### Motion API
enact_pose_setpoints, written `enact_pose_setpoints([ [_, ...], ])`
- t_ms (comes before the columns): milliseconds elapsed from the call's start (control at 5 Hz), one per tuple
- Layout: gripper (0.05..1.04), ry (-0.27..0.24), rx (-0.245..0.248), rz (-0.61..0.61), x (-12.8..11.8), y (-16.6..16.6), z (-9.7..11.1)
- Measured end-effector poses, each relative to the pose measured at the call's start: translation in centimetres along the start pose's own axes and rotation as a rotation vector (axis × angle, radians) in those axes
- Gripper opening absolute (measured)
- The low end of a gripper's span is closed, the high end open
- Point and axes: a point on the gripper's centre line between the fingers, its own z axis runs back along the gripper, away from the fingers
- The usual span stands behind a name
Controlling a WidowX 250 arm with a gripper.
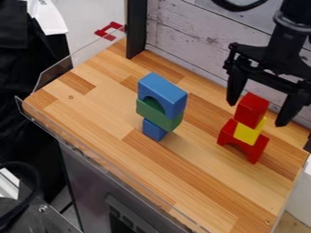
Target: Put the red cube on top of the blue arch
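On yellow blk (248, 134) atop red arch (258, 149): red cube (251, 110), w/ gripper (258, 113) open around it.

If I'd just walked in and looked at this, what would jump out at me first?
Probably the blue arch perched on a green block and a small blue block, mid-table. Then, toward the right, a red cube atop a yellow one on a red arch, with the black pincer spread open around the red cube.
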Motion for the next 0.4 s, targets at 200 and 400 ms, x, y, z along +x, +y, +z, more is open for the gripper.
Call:
enact_pose_setpoints([
  [200,1.000,0.012,-0.021,-0.002,0.50,0.30,-0.58],
  [400,1.000,0.021,-0.024,0.007,0.79,0.68,-1.01],
])
